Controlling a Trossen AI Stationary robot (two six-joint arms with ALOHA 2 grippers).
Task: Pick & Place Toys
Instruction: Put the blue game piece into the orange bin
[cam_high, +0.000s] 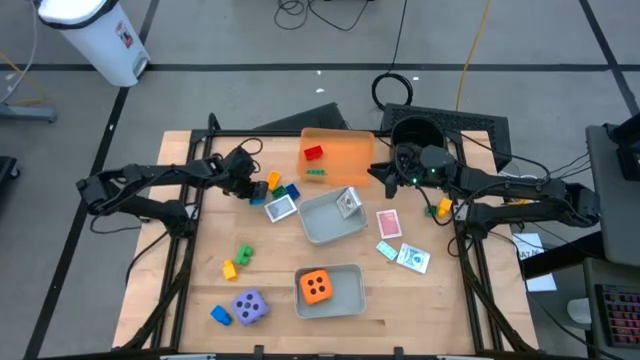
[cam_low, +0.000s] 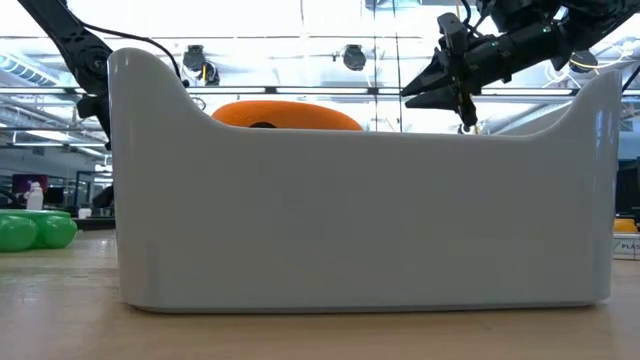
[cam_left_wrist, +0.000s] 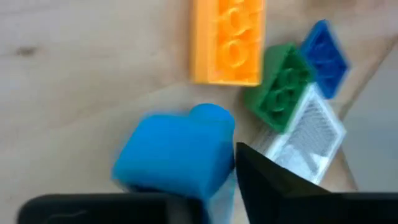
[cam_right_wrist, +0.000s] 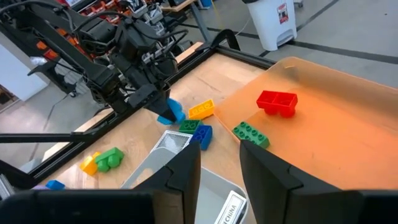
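A purple die (cam_high: 249, 306) and a blue brick (cam_high: 220, 315) are seen at the near edge of the table (cam_high: 165, 290). An orange die (cam_high: 317, 287) is sat in a grey tray (cam_high: 348, 300) beside them. A bit farther, a green brick (cam_high: 244, 255) and a yellow brick (cam_high: 229, 269) are lying together. Three cards (cam_high: 388, 223) are spread on the right. In the middle, a light blue brick (cam_left_wrist: 177, 152) is pinched in the left gripper (cam_high: 253, 188) (just above the wood), next to an orange brick (cam_left_wrist: 227, 38). Farthest off, a red brick (cam_right_wrist: 277, 102) is seen in the orange tray (cam_right_wrist: 336, 149). The right gripper (cam_right_wrist: 219, 163) is held above that tray's edge, its fingers spread apart.
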